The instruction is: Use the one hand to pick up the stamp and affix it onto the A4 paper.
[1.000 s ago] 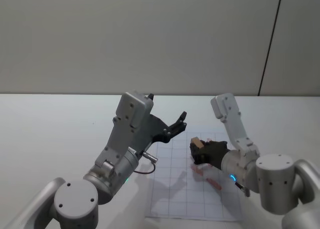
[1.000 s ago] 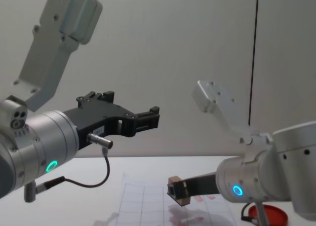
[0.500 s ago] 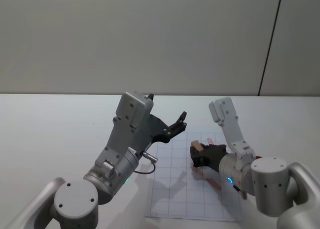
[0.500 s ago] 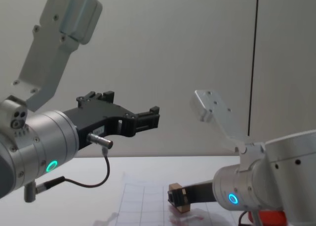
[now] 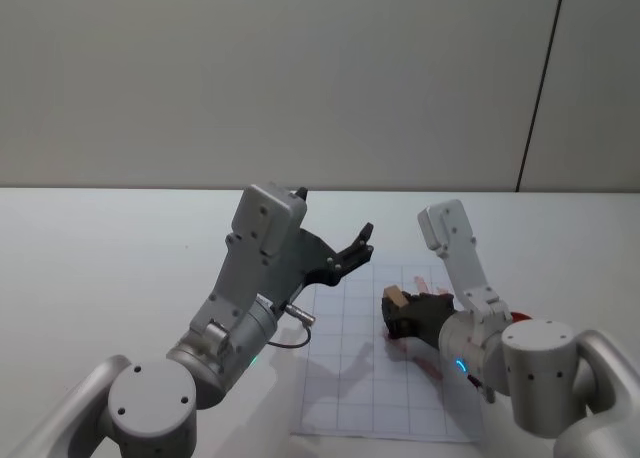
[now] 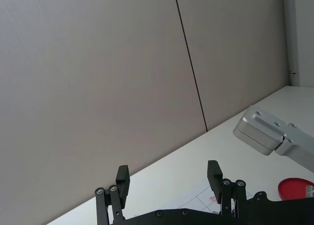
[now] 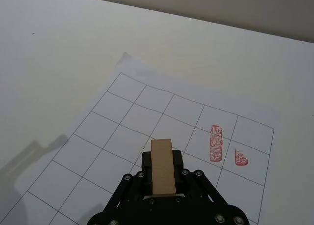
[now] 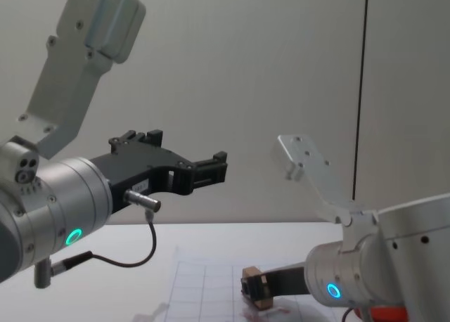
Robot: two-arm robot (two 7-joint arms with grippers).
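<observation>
My right gripper is shut on the stamp, a small tan wooden block, and holds it low over the A4 paper. In the right wrist view the stamp sits between the black fingers above the gridded paper, near two red marks. From the chest the stamp hangs just above the paper, slightly tilted. My left gripper hovers open in the air to the left, well above the table; its fingers show spread apart in the left wrist view.
A red ink-pad dish lies on the white table to the right of the paper, partly hidden behind my right arm in the chest view. A grey wall stands behind the table.
My right gripper has carried the stamp a little lower toward the paper, and the right arm's elbow shifted slightly. The left arm has not moved.
</observation>
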